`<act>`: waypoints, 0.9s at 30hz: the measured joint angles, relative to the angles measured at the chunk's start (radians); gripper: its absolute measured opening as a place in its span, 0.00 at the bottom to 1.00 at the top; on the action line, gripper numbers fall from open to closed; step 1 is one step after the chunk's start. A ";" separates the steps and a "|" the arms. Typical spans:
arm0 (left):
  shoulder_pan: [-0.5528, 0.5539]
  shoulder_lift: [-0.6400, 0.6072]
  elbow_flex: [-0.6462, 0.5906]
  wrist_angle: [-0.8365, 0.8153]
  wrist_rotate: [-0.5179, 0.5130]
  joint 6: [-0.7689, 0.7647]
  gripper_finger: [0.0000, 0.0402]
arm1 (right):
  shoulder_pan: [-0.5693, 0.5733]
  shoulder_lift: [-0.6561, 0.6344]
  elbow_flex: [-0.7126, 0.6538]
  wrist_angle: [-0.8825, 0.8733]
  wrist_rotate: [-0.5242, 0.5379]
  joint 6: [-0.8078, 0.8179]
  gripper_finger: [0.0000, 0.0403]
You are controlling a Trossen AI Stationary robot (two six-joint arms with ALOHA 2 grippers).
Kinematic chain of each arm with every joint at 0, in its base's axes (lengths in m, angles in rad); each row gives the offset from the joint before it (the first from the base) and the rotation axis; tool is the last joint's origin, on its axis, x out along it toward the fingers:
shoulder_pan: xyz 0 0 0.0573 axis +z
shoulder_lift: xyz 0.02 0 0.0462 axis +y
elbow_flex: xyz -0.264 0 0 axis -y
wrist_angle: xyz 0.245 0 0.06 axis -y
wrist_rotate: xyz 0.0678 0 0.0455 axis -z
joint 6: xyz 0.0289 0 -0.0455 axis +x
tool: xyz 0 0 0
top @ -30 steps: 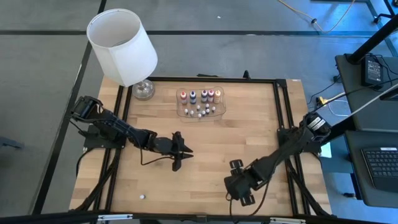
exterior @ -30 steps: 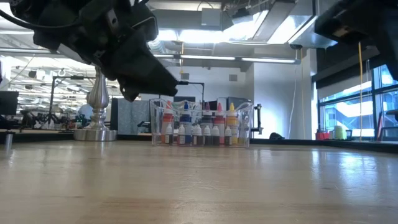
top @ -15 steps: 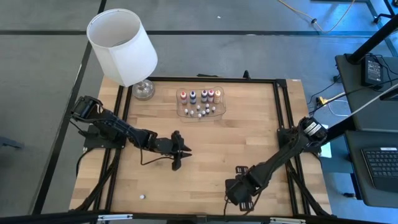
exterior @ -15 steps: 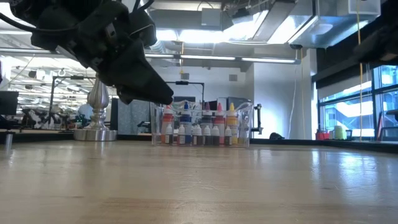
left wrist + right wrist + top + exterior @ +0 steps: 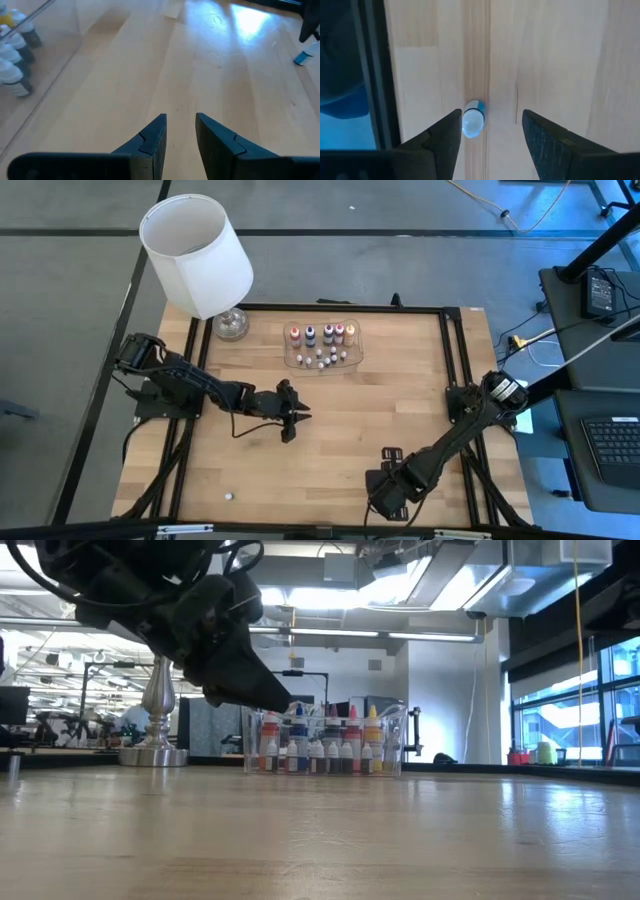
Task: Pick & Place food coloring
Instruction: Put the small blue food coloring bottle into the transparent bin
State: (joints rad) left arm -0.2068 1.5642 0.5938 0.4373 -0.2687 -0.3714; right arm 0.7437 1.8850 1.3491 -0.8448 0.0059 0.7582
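Evidently lining up a pick, the right gripper (image 5: 487,127) hangs open over a blue food coloring bottle (image 5: 473,118) standing between its fingers on the tabletop (image 5: 560,60), while the left gripper (image 5: 180,131), slightly parted and empty, waits near the clear tray (image 5: 322,346).

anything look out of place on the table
Yes. Most food coloring bottles stand in the clear tray at the table's far side, but a small whitish one sits alone near the front left edge, and a blue bottle stands upright below the open right gripper.

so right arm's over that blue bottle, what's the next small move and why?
Probably lower the right gripper and shift it toward the blue bottle. Its fingers stand open, but the bottle stands on the table close beside one finger, not centred between them.
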 joint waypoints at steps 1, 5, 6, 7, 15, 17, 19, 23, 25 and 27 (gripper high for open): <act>0.005 0.000 0.000 0.000 0.000 0.000 0.25 | 0.002 0.006 0.000 0.000 0.000 0.000 0.52; 0.019 0.000 0.000 0.000 0.001 0.027 0.25 | 0.015 0.030 0.000 0.032 -0.011 0.025 0.52; 0.021 0.000 0.000 0.000 0.001 0.029 0.25 | 0.019 0.036 0.000 0.036 -0.022 0.030 0.52; 0.024 0.000 0.000 -0.001 0.001 0.030 0.25 | 0.025 0.043 0.000 0.043 -0.032 0.041 0.52; 0.027 0.000 0.000 0.000 0.001 0.035 0.25 | 0.062 0.068 -0.001 0.045 0.017 0.079 0.52; 0.027 0.000 0.000 0.000 0.001 0.037 0.25 | 0.061 0.068 -0.001 0.045 0.037 0.079 0.52; 0.027 0.000 0.000 0.000 0.001 0.037 0.25 | 0.061 0.068 -0.001 0.045 0.045 0.078 0.52; 0.027 0.000 0.000 0.000 0.001 0.037 0.25 | 0.061 0.068 -0.001 0.043 0.045 0.090 0.52; 0.027 0.000 0.000 0.000 0.001 0.037 0.25 | 0.061 0.068 -0.001 0.039 0.040 0.105 0.51; 0.027 0.000 0.000 0.000 0.001 0.037 0.25 | 0.061 0.068 -0.001 0.037 0.027 0.121 0.48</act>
State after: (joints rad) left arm -0.1802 1.5642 0.5938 0.4370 -0.2676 -0.3344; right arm 0.8047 1.9533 1.3479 -0.8074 0.0333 0.8795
